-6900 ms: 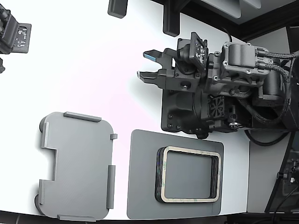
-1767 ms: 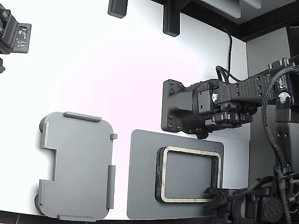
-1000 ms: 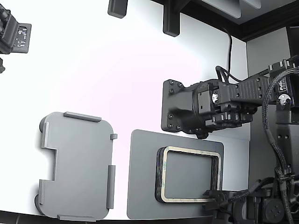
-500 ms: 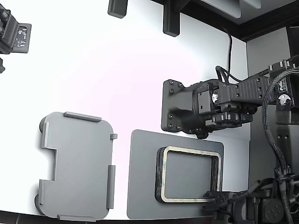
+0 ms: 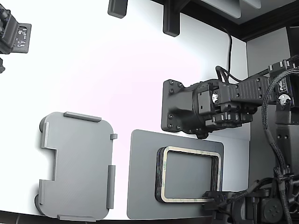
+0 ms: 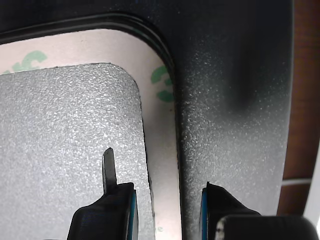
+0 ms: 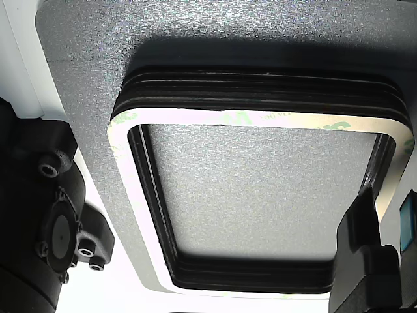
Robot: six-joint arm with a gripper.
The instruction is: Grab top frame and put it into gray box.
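Your gripper [image 6: 167,210] sits low over one rounded corner of the top frame [image 6: 161,145], with its fingers apart and straddling the frame's cream strip: one finger [image 6: 117,205] is inside the open middle, over the textured dark gray mat [image 6: 65,150], and the other finger [image 6: 217,205] is outside the frame's dark outer edge. You can tell from the wrist view that neither finger touches the strip; a gap shows on both sides. Green smudges on the frame's face lie just ahead of the fingers, at the bend of the corner.

In the exterior view, the gripper [image 5: 216,198] is at the lower right corner of the frame [image 5: 189,150], which lies on top of the stack of frames [image 5: 159,175] on the mat. The gray box [image 5: 77,165] lies well away from your gripper, to the exterior view's left, beyond the mat's far edge.
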